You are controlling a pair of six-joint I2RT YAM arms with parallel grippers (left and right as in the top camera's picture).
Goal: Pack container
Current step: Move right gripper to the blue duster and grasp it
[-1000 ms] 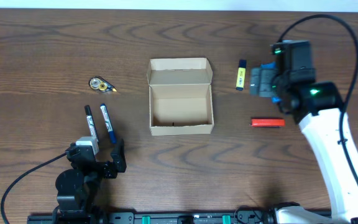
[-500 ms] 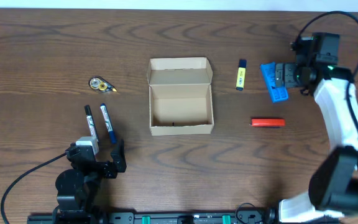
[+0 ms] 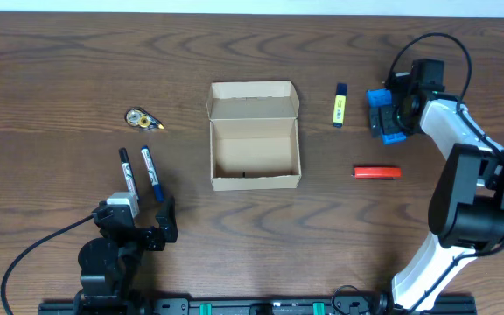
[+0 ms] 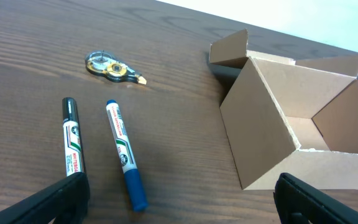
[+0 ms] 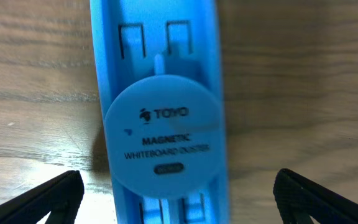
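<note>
The container, an open tan cardboard box [image 3: 255,149] with its flap lid folded back, stands mid-table and looks empty; it also shows in the left wrist view [image 4: 272,143]. My right gripper [image 3: 398,112] is open directly over a blue magnetic whiteboard duster [image 3: 381,118]. In the right wrist view the duster [image 5: 160,124] lies between the wide-apart fingers [image 5: 179,196], untouched. My left gripper [image 3: 138,229] is open and empty near the front edge; in its wrist view its fingers [image 4: 182,199] sit just in front of two markers.
A black marker [image 3: 128,173] and a blue marker [image 3: 152,172] lie left of the box, with a correction tape [image 3: 143,119] behind them. A yellow highlighter [image 3: 339,107] and a red pen-like item [image 3: 377,172] lie right of the box.
My right arm has lowered its gripper over the blue duster. The duster stays in about the same place. The left arm has not moved.
</note>
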